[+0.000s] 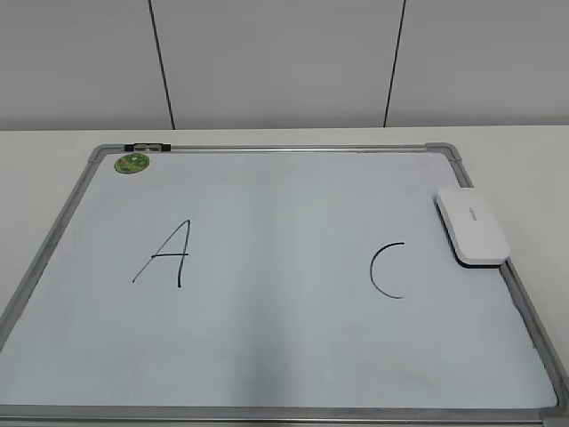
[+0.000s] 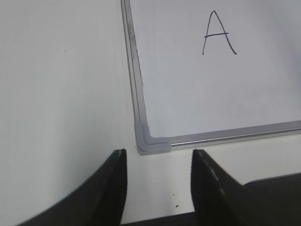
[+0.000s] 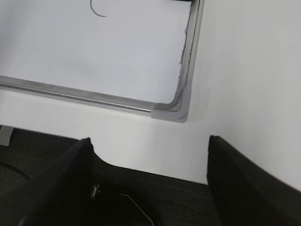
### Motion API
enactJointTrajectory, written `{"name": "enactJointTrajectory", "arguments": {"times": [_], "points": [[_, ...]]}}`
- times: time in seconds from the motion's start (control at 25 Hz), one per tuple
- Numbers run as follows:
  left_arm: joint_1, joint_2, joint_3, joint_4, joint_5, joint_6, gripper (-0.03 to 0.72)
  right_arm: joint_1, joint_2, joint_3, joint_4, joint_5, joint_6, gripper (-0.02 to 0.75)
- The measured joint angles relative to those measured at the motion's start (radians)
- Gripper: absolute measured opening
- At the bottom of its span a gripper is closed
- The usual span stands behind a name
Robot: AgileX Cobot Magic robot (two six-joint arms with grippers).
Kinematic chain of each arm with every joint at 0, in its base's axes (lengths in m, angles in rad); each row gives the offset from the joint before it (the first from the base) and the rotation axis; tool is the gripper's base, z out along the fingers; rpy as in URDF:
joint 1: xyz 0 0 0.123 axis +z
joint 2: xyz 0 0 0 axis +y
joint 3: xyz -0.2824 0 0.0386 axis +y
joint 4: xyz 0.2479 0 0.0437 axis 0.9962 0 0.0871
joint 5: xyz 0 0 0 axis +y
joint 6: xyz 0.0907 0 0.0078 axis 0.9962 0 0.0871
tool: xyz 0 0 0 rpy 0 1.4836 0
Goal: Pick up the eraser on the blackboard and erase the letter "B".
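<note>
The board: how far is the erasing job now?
Done, as it looks: the board shows only A and C, with a bare gap between them and no B. The eraser lies at the right edge, partly over the frame. In hand: nothing; the left gripper and right gripper are open and empty near the board's front corners. Left: nothing visible.

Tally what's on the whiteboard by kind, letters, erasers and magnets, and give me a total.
Black letters: 2, an A and a C; no B shows
White eraser: 1
Green magnet: 1
Total: 4
</note>
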Motion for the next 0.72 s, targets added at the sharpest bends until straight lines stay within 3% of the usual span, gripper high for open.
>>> {"name": "enactJointTrajectory", "arguments": {"times": [0.72], "points": [[0.0,0.0,0.0,-0.002,-0.002,0.002,0.305,0.0,0.0,0.001,0.05,0.0,-0.139,0.555]]}}
